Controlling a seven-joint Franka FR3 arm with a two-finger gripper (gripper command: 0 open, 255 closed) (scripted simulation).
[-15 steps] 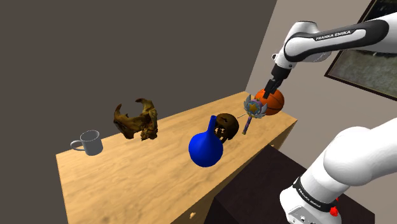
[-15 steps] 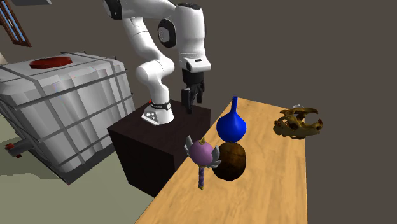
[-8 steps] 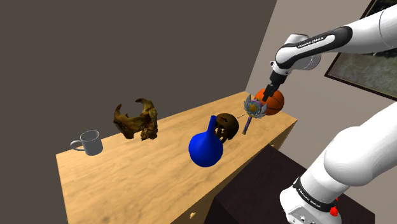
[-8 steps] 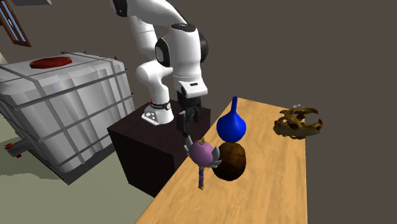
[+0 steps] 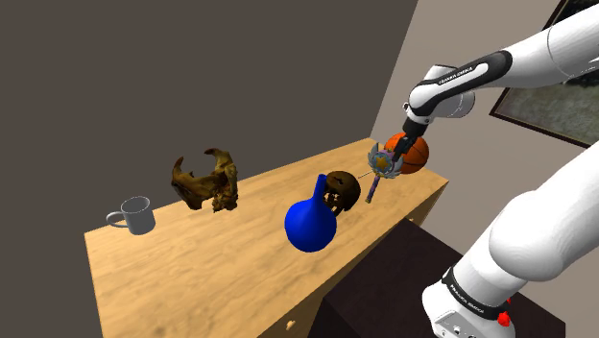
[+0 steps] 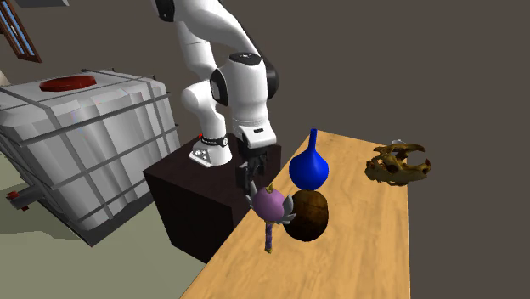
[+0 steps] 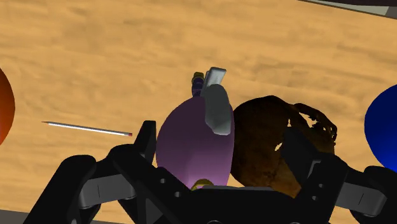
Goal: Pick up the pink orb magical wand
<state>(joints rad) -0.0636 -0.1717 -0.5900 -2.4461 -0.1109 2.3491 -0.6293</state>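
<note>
Where the gripper (image 6: 252, 177) is hovering: just above the wand (image 6: 270, 204)
Fingers (image 7: 145, 137): standing wide apart, flanking the pink orb, gripping nothing
Wand: sitting just beside a brown lump (image 6: 307, 214)

The setting reads as a room in a home, partly given over to storage. Under the fingers (image 7: 147, 136) stretches a light wooden table (image 5: 192, 283) set out with household ornaments. An orange basketball (image 5: 417, 154) sits to one side of them and a blue vase (image 5: 310, 224) to the other. A grey mug (image 5: 135, 215) and a brown skull-like piece (image 5: 205, 182) stand well beyond. A framed picture (image 5: 555, 88) hangs on a beige wall (image 5: 401, 67). Off the table, well away from the fingers, stands a white caged tank (image 6: 85, 144).
</note>
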